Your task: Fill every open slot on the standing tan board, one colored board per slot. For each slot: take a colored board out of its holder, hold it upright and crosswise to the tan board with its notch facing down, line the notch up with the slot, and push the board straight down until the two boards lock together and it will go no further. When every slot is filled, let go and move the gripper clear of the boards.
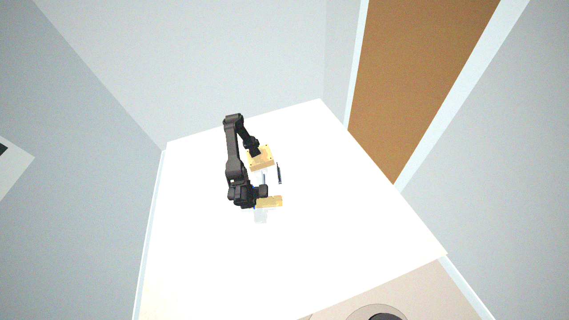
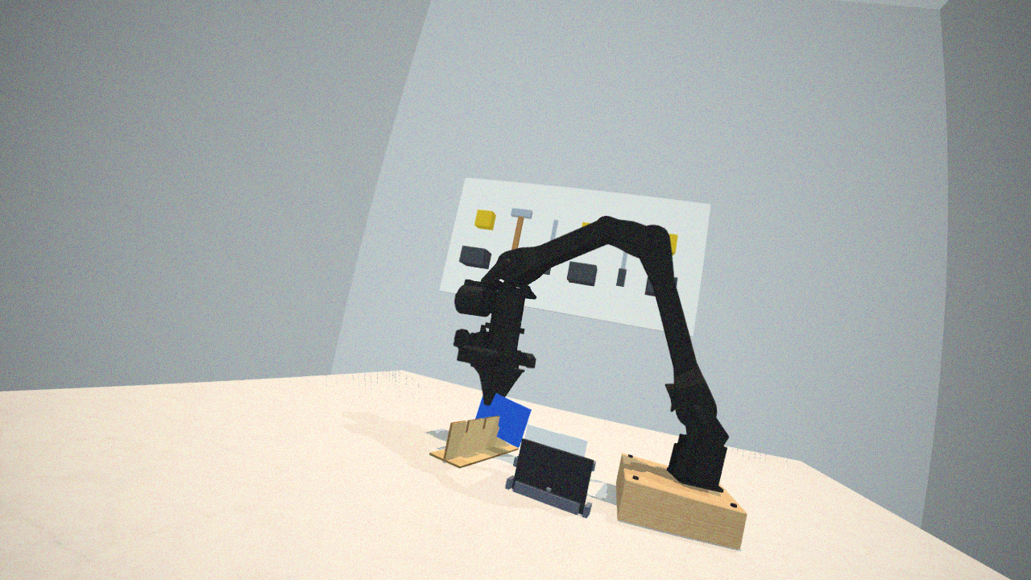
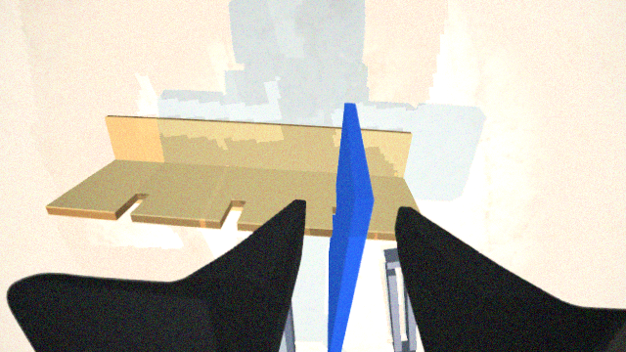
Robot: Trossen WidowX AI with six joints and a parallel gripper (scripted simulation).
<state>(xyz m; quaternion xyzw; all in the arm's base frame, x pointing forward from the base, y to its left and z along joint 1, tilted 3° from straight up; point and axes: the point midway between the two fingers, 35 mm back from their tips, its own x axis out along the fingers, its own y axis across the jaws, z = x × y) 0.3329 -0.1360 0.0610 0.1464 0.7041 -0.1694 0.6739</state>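
claw part-open, grips nothing | blue board upright between fingertips, crosswise to tan board

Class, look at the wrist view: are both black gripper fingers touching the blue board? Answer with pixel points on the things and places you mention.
No, a gap shows on each side of the upright blue board (image 2: pixel 508 421) (image 3: pixel 351 196) between the black fingers.
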